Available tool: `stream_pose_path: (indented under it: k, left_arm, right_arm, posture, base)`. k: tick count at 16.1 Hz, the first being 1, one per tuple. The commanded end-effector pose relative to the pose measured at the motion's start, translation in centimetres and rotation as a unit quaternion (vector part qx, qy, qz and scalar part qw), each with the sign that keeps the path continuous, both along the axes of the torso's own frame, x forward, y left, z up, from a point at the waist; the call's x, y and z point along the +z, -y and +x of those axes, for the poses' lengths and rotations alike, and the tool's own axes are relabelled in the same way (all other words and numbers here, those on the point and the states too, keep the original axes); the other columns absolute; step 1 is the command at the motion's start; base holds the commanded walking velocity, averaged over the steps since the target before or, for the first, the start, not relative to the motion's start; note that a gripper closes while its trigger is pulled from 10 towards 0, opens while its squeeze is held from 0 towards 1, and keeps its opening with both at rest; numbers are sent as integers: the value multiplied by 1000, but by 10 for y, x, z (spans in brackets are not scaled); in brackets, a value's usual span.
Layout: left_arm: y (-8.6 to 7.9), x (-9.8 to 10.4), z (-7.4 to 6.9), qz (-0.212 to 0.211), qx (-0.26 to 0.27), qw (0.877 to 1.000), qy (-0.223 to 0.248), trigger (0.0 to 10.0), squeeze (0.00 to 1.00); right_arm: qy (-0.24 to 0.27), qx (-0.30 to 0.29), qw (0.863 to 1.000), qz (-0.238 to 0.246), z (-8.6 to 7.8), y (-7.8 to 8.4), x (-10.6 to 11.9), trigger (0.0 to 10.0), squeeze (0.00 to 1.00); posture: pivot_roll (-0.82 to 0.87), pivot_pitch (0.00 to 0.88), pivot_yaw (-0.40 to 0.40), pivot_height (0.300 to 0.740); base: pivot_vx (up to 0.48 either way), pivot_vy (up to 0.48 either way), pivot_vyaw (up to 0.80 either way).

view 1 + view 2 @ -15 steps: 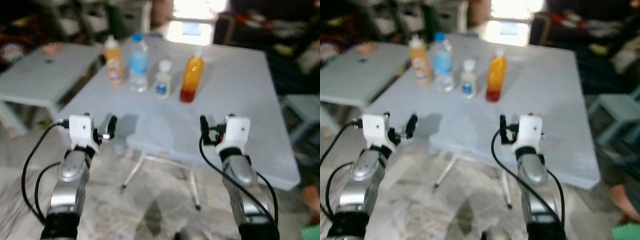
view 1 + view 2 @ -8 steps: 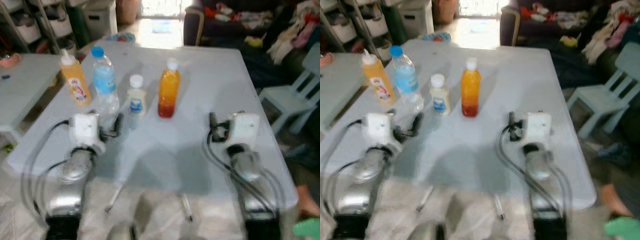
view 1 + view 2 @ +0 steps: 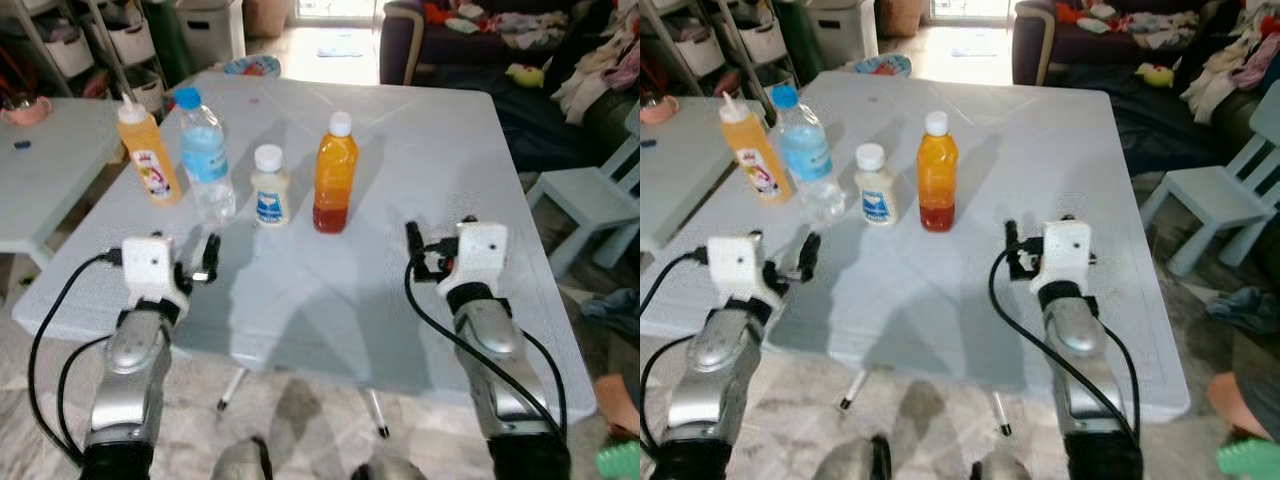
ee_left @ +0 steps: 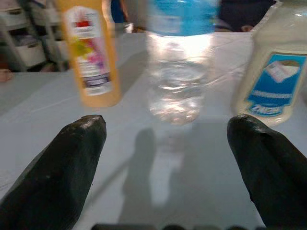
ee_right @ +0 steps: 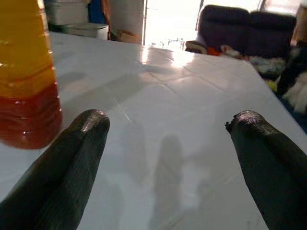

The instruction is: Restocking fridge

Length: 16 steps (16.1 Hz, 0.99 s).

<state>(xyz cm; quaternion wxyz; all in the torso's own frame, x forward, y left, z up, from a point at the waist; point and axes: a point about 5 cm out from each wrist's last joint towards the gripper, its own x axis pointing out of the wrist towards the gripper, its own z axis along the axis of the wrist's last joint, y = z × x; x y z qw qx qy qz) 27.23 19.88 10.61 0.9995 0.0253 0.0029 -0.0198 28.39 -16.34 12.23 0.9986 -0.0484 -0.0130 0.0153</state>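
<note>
The bottle labels (image 4: 271, 91) are too blurred to read.

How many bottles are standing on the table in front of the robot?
4, in a row on the table: the orange sauce bottle at the left end, then the water bottle, the small white bottle, and the orange juice bottle at the right end. None looks hidden.

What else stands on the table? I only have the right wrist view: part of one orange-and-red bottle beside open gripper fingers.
Observer: Four bottles in a row: a squeeze bottle, a water bottle, a small white bottle, then your juice bottle.
Operator: Where is the left gripper?
Observer: The left gripper is open over the table, facing the water bottle and not touching it.
Operator: Anything to the robot's right of the table?
Observer: A pale blue chair stands there.
</note>
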Motion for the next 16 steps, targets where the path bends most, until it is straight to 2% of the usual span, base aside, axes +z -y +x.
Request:
stream_pose_path:
  k: [1,3,6,12,14,16]
  left_arm:
    - [-9,3,-6,8,13,1000,0,10000,0]
    - [-12,6,-9,-1,27,1000,7,10000,0]
    - [-6,15,-8,-17,36,999,21,10000,0]
    - [0,9,-13,-22,29,999,5,10000,0]
    - [-1,10,-12,-21,29,999,5,10000,0]
    - [-2,10,-12,-21,30,999,5,10000,0]
  right_arm:
    - [42,10,999,-8,6,-4,20,10000,0]
    - [51,10,999,-4,10,-4,27,10000,0]
    - [61,10,998,-14,9,-5,30,10000,0]
    - [67,4,997,-29,5,-5,31,10000,0]
    - [90,7,995,-45,6,-7,42,10000,0]
    - [127,10,991,-48,10,-10,63,10000,0]
  posture:
    - [-48,114,4,740]
    - [-49,120,1,740]
    - [-47,122,-1,740]
    - [-53,127,-1,740]
    - [-53,127,-1,740]
    - [-50,132,-2,740]
  base:
    - [0,0,800]
    - [0,0,800]
    - [0,0,800]
    - [0,0,0]
    - [0,0,0]
    - [0,0,0]
